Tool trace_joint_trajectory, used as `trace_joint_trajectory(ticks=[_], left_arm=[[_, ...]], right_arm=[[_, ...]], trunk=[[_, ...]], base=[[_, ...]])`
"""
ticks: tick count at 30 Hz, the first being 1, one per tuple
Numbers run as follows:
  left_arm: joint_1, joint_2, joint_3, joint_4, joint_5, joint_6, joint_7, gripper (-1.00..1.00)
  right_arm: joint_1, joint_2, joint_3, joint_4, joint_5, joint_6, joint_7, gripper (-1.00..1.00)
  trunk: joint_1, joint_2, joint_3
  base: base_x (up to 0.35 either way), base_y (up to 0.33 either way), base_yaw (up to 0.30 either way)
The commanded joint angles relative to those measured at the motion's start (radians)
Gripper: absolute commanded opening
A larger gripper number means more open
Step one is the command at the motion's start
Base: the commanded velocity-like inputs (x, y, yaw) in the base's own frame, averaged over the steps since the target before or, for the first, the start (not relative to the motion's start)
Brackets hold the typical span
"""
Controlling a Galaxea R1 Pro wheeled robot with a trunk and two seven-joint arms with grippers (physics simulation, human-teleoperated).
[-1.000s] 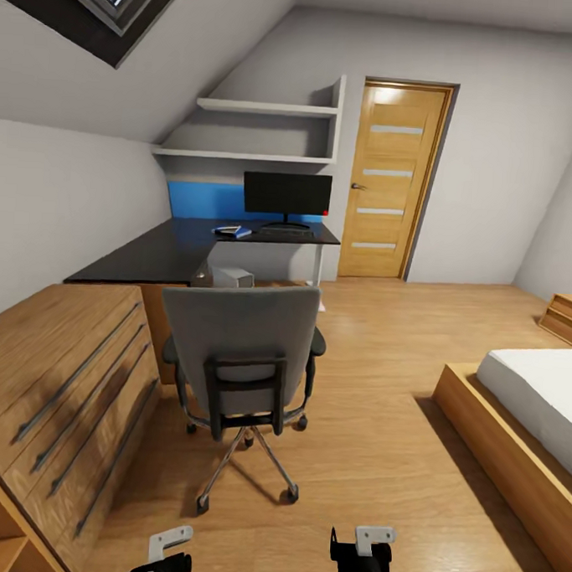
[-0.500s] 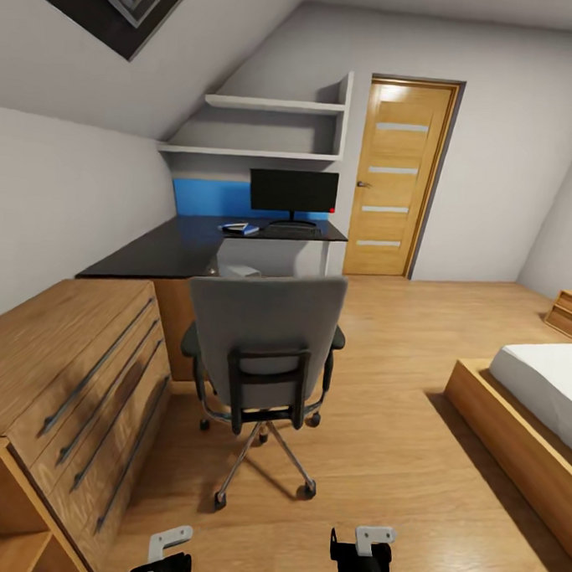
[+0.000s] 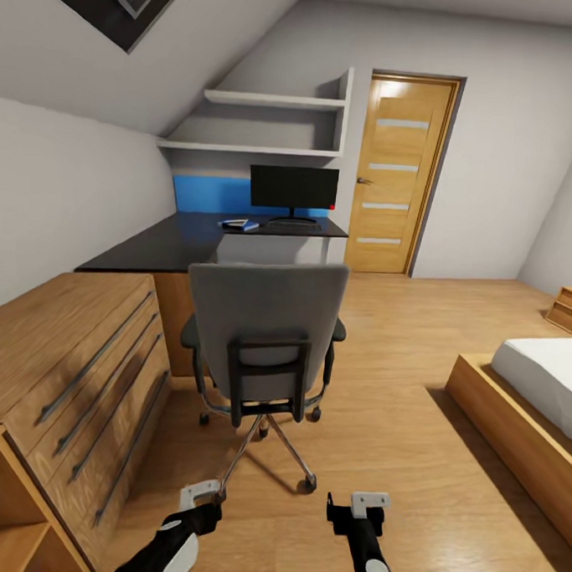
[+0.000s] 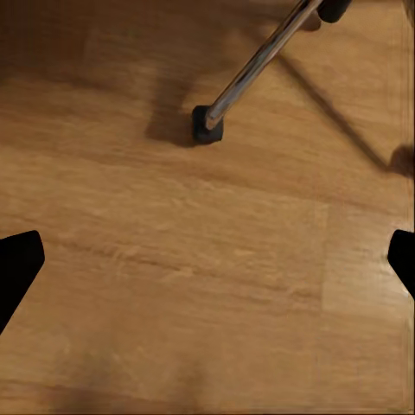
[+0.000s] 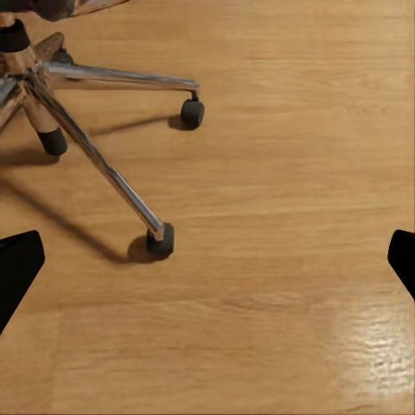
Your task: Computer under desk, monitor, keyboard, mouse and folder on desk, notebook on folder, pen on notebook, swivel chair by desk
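The swivel chair [image 3: 264, 344] stands on the wooden floor [image 3: 396, 426] with its grey back turned to the camera, in front of the desk [image 3: 171, 245] and well short of its far end; its black armrests show at either side and its chrome star base spreads beneath it, one caster leg [image 4: 251, 69] showing in the left wrist view and several legs [image 5: 104, 164] in the right wrist view. Beyond the chair, on the far end of the black desk top, the monitor [image 3: 293, 187] stands upright against the blue back panel, with the keyboard [image 3: 293, 226] lying just before its stand. Beside the keyboard, toward the wall side, lies the blue folder [image 3: 241, 226] with something pale on it, too small to make out. A wooden drawer unit [image 3: 72, 367] stands beside the chair against the wall, a wooden door [image 3: 399, 174] is past the desk's end, and a bed [image 3: 532, 391] lies on the chair's other side. Near the chair's base, the left gripper [image 3: 201, 493] and right gripper [image 3: 368, 504] hang low over the floor, both with fingers spread wide and nothing between them.
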Motion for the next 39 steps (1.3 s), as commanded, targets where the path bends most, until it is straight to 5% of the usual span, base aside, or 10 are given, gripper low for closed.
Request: trace_joint_trajectory(ticks=[1, 8, 14, 20, 21, 24, 25, 39], left_arm=[[-0.004, -0.006, -0.008, -0.035, 0.005, 0.058, 0.008, 1.0], [-0.078, -0.028, -0.007, -0.089, 0.006, 0.152, 0.008, 1.0], [-0.127, -0.031, -0.006, -0.06, 0.007, 0.166, 0.006, 1.0], [-0.131, -0.031, -0.013, -0.014, 0.005, 0.136, 0.0, 1.0], [-0.132, -0.033, -0.038, -0.002, 0.005, 0.066, -0.002, 1.0], [-0.132, -0.034, -0.072, 0.0, 0.006, 0.012, -0.001, 1.0], [-0.132, -0.034, -0.156, 0.005, 0.008, -0.076, 0.006, 1.0], [-0.133, -0.03, -0.176, 0.0, 0.008, -0.151, 0.008, 1.0]], right_arm=[[-0.025, -0.001, 0.008, -0.012, -0.005, 0.033, -0.006, 1.0], [-0.146, 0.0, 0.008, -0.031, -0.008, 0.202, 0.006, 1.0], [-0.21, 0.003, 0.01, -0.023, -0.007, 0.279, 0.145, 1.0], [-0.215, 0.003, 0.013, -0.008, -0.005, 0.255, 0.186, 1.0], [-0.216, 0.005, 0.015, -0.003, -0.004, 0.21, 0.197, 1.0], [-0.215, 0.007, 0.017, -0.004, -0.003, 0.185, 0.198, 1.0], [-0.214, 0.02, 0.018, -0.005, -0.001, 0.138, 0.198, 1.0], [-0.213, 0.036, 0.019, -0.014, -0.004, 0.111, 0.186, 1.0]], trunk=[[0.004, -0.008, -0.004], [0.031, -0.057, -0.026], [0.054, -0.099, -0.045], [0.077, -0.141, -0.064], [0.08, -0.148, -0.067], [0.092, -0.169, -0.076], [0.096, -0.176, -0.079], [0.149, -0.274, -0.123]], base=[[0.0, 0.0, 0.0], [0.0, 0.0, 0.0], [0.0, 0.0, 0.0], [0.0, 0.0, 0.0], [0.0, 0.0, 0.0], [0.0, 0.0, 0.0], [0.0, 0.0, 0.0], [0.0, 0.0, 0.0]])
